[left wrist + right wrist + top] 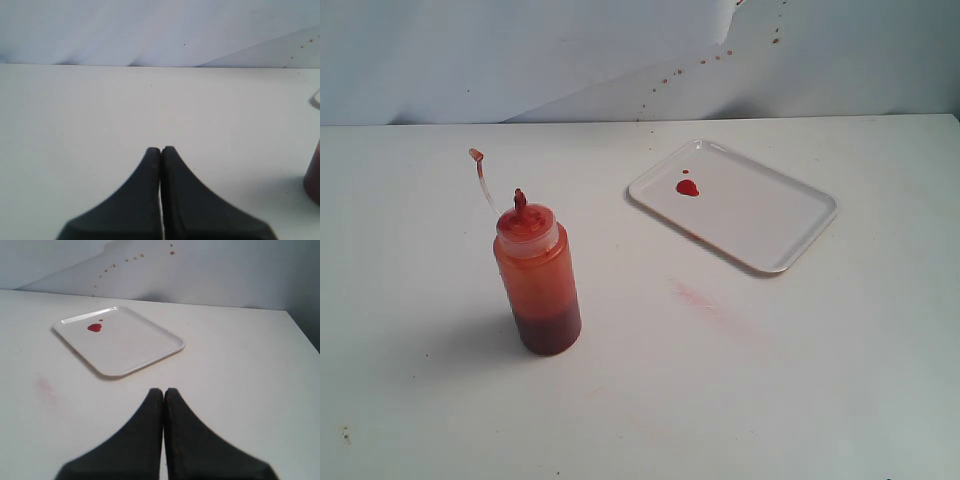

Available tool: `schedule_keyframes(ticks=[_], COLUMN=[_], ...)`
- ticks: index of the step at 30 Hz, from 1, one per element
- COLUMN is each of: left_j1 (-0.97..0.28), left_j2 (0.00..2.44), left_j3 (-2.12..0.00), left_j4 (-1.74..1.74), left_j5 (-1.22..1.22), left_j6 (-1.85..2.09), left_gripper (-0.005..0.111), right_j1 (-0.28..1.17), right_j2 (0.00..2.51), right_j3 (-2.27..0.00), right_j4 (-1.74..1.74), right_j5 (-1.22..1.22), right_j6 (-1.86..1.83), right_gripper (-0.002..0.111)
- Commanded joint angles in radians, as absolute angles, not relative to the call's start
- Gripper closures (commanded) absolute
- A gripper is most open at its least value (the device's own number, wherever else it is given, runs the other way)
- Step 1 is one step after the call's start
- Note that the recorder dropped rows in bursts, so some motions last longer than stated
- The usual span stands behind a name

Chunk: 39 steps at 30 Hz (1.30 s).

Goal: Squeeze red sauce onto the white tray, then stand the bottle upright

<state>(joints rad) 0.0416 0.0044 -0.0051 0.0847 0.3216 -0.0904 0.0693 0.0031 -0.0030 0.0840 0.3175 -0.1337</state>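
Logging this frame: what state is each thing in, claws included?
bottle: standing upright on the table, nozzle uncapped, nothing holding it
white tray: lying flat on the table, sauced near one corner
red sauce: one blob and a small drop on the white tray
left claw: shut, empty
right claw: shut, empty

bottle (314, 175) being cropped by left wrist view's edge | speck (685, 172) at 12 o'clock of red sauce (687, 187) showing too small to tell
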Motion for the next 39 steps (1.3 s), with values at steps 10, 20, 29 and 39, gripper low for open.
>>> schedule_keyframes(ticks=[10,20,29,39], left_j1=[0.036,0.036,0.036,0.036], left_j2=[0.000,0.000,0.000,0.000], left_j3=[0.000,0.000,0.000,0.000], left_j4=[0.087,0.087,0.087,0.087], left_j5=[0.319,0.319,0.319,0.319], left_j6=[-0.096,-0.096,-0.096,-0.096], left_gripper=[0.107,0.107,0.107,0.107], right_j1=[0.024,0.024,0.024,0.024], right_j2=[0.000,0.000,0.000,0.000], right_j3=[0.000,0.000,0.000,0.000], right_j4=[0.076,0.072,0.072,0.090], right_j5=[0.341,0.347,0.347,0.345], right_j6=[-0.044,-0.100,-0.119,-0.119], right_gripper=[0.108,0.108,0.108,0.108])
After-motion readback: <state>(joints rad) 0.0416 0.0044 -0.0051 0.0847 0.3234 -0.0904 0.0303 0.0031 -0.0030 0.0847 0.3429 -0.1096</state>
